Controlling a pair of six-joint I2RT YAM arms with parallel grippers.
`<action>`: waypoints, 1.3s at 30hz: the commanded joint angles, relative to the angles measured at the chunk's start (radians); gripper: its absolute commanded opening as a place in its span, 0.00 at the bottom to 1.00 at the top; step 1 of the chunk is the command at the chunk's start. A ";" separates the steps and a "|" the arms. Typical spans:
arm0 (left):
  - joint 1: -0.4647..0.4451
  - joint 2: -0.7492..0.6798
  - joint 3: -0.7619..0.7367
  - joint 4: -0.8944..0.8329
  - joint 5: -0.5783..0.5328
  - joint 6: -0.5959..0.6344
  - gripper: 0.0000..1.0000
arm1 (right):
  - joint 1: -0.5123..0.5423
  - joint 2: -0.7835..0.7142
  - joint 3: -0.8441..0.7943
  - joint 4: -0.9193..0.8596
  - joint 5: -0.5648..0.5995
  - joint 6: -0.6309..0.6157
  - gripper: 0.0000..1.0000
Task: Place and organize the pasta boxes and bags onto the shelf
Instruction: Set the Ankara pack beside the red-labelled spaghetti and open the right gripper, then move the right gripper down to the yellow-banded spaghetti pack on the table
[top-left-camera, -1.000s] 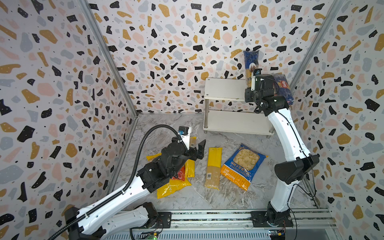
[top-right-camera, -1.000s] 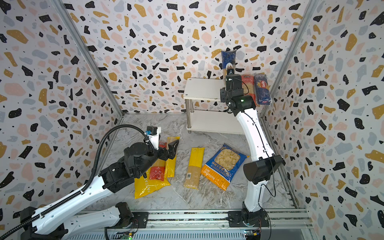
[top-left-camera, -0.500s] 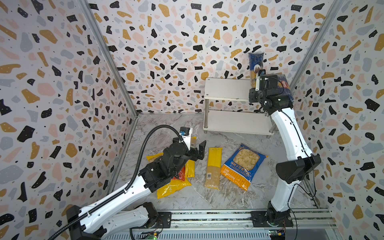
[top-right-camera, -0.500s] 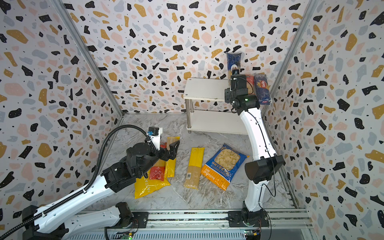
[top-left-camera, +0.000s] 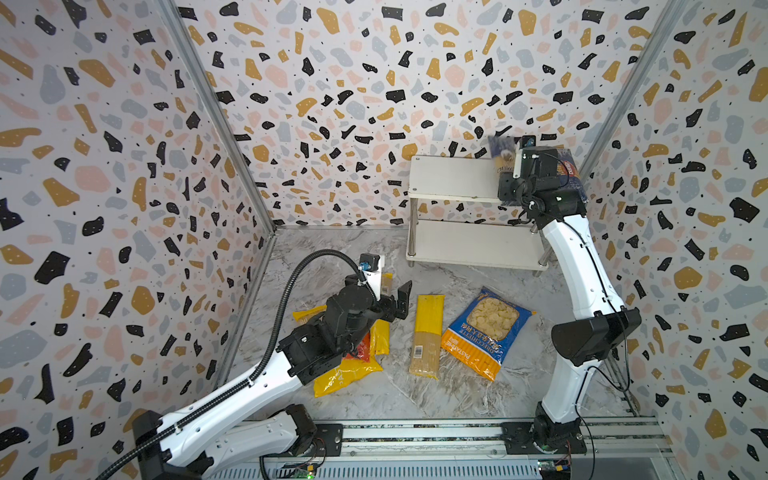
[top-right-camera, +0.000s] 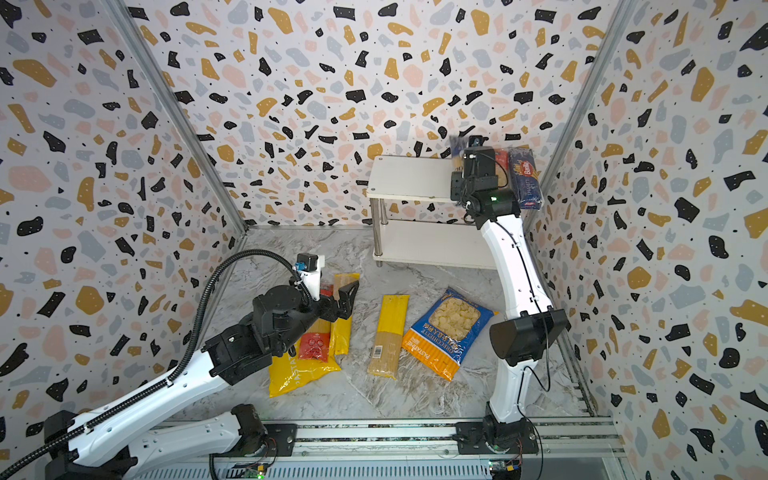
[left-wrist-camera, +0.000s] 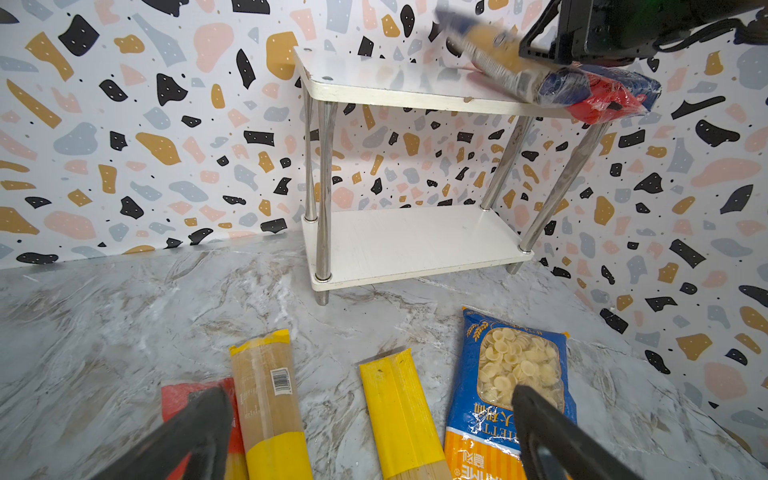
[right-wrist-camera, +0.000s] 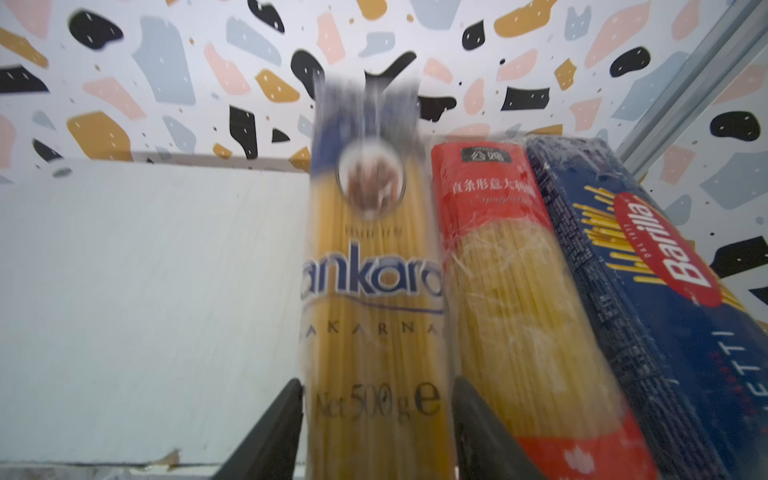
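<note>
Bright even light, soft shadows; blue-grey spaghetti pack (right-wrist-camera: 370, 291) motion-blurred

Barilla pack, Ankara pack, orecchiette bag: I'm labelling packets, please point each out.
Barilla pack (right-wrist-camera: 665, 257): right wrist view, on its red logo.
Ankara pack (right-wrist-camera: 370, 282): right wrist view, on its lettering.
Orecchiette bag (top-left-camera: 496, 318): in a top view, on its clear window.

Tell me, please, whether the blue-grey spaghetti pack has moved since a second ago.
Yes: the blue-grey spaghetti pack has dropped down toward the shelf's top board.
</note>
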 joint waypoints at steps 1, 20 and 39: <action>-0.003 -0.005 0.009 0.020 -0.022 0.009 1.00 | -0.004 -0.069 0.028 0.087 -0.002 0.015 0.60; -0.005 -0.061 -0.025 -0.027 -0.037 -0.034 0.99 | 0.144 -0.303 -0.238 0.178 0.008 -0.001 0.65; -0.005 -0.229 -0.153 -0.112 -0.095 -0.135 1.00 | 0.603 -0.779 -1.028 0.307 -0.014 0.163 0.82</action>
